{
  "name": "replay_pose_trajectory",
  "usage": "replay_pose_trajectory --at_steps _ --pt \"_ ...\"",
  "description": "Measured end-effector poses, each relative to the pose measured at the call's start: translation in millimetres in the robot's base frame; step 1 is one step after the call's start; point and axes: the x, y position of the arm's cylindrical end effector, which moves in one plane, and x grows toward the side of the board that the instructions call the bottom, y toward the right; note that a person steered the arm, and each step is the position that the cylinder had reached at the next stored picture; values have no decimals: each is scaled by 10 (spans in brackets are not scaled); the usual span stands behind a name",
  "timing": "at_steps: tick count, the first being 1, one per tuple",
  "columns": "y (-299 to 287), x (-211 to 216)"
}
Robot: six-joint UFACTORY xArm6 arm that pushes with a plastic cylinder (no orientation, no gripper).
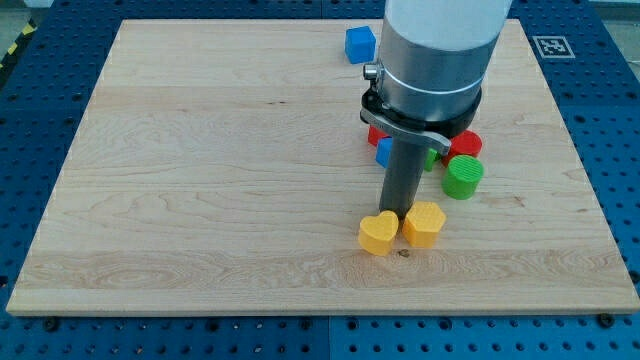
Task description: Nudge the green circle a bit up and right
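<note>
On the wooden board (200, 180), a yellow heart and a yellow hexagon lay nearest the view's bottom, side by side. My tip (399, 213) rested just behind them, at the gap between the pair, holding nothing. The green circle (463, 176) sat up and to the view's right of my tip, apart from it. Behind it a red block (468, 144) touched it; more blocks were half hidden by my arm. A blue cube (360, 44) stood farthest, near the top edge.

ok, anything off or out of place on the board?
Nothing damaged or toppled. One mismatch: my tip sits just above the yellow heart and the yellow hexagon, not by the green circle, which lies up and to the view's right. The arm partly hides the nearby red and blue blocks.
</note>
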Motion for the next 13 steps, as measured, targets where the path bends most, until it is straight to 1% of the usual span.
replay_pose_trajectory --at_steps 2,4,6,7,8,9,11,13 --pt "0 44" --pt "1 -326" --pt "80 -313" --pt "236 -368" --pt "387 -368" --pt "387 -364" --pt "537 -165" --pt "929 -136"
